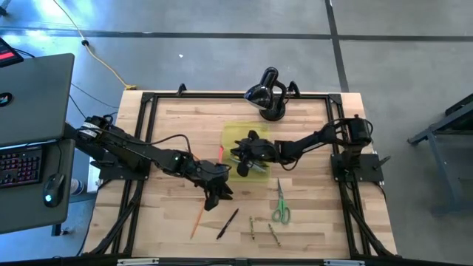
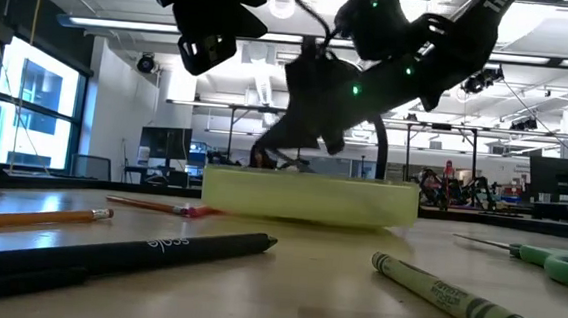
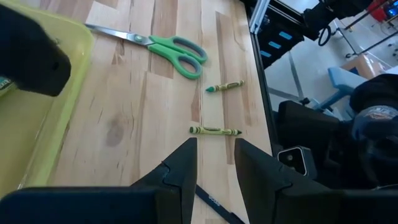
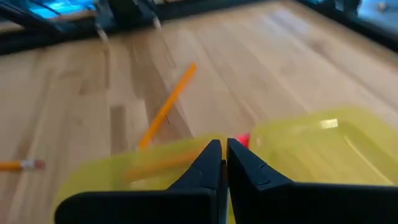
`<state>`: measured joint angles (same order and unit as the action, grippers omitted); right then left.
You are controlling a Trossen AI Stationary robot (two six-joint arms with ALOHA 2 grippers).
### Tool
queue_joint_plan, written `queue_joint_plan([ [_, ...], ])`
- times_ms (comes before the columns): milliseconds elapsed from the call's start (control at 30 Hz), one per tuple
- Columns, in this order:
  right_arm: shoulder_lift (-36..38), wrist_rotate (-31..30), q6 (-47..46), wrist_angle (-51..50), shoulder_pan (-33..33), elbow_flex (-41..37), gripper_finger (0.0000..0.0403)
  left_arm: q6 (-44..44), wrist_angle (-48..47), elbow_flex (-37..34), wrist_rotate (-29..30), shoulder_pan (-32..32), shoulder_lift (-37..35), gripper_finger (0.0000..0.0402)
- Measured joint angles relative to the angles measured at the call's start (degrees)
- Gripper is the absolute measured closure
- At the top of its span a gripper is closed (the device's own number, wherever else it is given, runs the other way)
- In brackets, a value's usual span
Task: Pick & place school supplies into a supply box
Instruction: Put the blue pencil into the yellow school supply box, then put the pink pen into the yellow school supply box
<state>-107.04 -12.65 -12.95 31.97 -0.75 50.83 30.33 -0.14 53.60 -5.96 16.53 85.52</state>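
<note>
Supply box point(image 1: 240, 137): translucent yellow-green case at mid-bench, long axis running front to back in the high view.

Right pincer point(image 1: 247, 151): over the box, fingers together, nothing visible between them.

Left pincer point(image 1: 214, 193): above bare bench point(image 1: 162, 222) just beside the box, fingers slightly apart, empty.

Loose supplies: orange pencil point(image 1: 197, 220), black pen point(image 1: 228, 223), two crayons point(image 1: 275, 235), all lying roughly front to back; scissors point(image 1: 280, 205), blades toward the box.

Handling note: probably best to grip a pencil mid-shaft and lower it parallel to the box's long axis.
</note>
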Motion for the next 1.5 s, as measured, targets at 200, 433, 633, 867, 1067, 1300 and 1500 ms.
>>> queue_joint_plan([
  [200,0.07,0.26,-2.21,-1.36,-0.02,0.0,0.0382,0.01,0.02,0.0,0.01,0.0,0.0,0.0261],
  [433,0.08,3.17,-2.08,-1.32,0.0,0.04,0.0334,0.34,0.02,0.0,0.35,0.0,0.0,0.0261],
  [633,2.38,3.21,-0.18,-1.68,0.03,0.11,0.0305,0.35,0.02,0.0,0.5,0.0,0.0,0.0261],
  [867,13.75,3.14,3.14,-12.55,0.87,0.13,0.0303,0.62,-1.54,0.0,2.23,0.0,-0.02,0.0261],
  [1067,25.23,-4.64,8.39,-27.22,5.57,0.13,0.0308,6.29,-9.79,0.02,5.01,1.19,-0.02,0.0261],
  [1300,32.38,-15.0,7.52,-39.84,12.57,-0.04,0.0304,17.0,-18.17,0.02,14.46,6.91,-0.02,0.0261],
  [1500,32.92,-13.15,2.42,-40.6,16.46,-5.68,0.0304,27.79,-21.38,0.02,34.88,14.36,-0.02,0.0261],
])
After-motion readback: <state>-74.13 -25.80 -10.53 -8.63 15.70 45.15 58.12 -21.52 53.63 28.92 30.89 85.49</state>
